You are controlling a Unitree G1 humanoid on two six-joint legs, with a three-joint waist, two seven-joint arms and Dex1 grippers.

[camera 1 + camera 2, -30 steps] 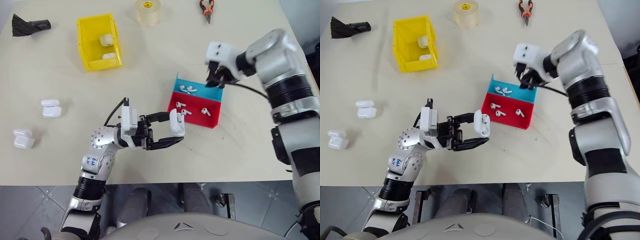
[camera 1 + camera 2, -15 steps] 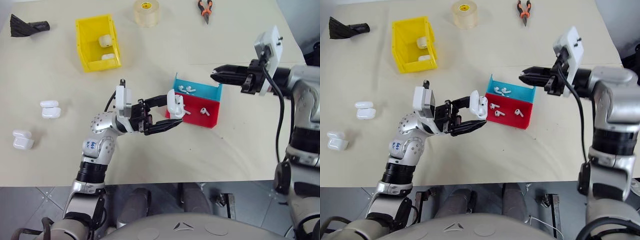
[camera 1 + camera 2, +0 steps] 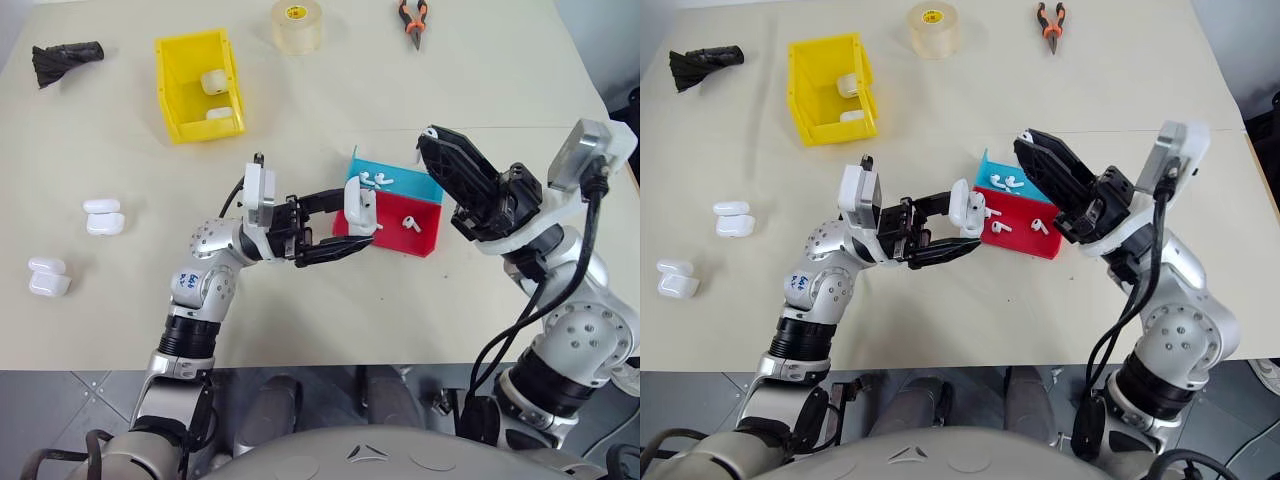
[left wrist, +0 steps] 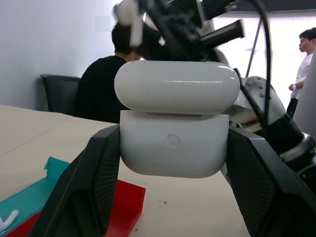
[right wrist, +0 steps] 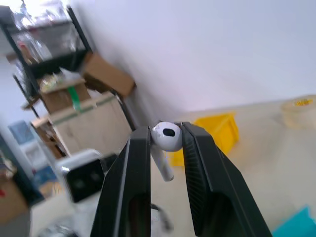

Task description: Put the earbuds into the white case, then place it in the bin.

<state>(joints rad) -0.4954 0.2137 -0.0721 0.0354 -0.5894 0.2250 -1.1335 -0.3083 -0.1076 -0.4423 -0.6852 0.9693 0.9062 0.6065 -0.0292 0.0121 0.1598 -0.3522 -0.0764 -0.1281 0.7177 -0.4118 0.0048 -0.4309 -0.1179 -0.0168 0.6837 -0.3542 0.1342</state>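
Note:
My left gripper (image 3: pixel 357 220) is shut on the white case (image 3: pixel 358 205), held upright above the table just in front of the red and blue tray (image 3: pixel 405 243); the left wrist view shows the case (image 4: pixel 174 143) between both fingers, lid on top. My right gripper (image 3: pixel 430 142) is raised to the right of the tray, pointing up and to the left, shut on one of the earbuds (image 5: pixel 165 138). More earbuds (image 3: pixel 377 180) lie in the tray. The yellow bin (image 3: pixel 170 95) stands at the far left with two white cases inside.
Two open white cases (image 3: pixel 103 216) (image 3: pixel 46 277) lie at the table's left. A tape roll (image 3: pixel 297 24), orange pliers (image 3: pixel 413 18) and a black object (image 3: pixel 65 55) sit along the far edge. People show beyond the table in the left wrist view.
My right arm has swung back from over the tray towards me and turned its gripper up and to the left. The left gripper has carried the case a little farther, up to the tray.

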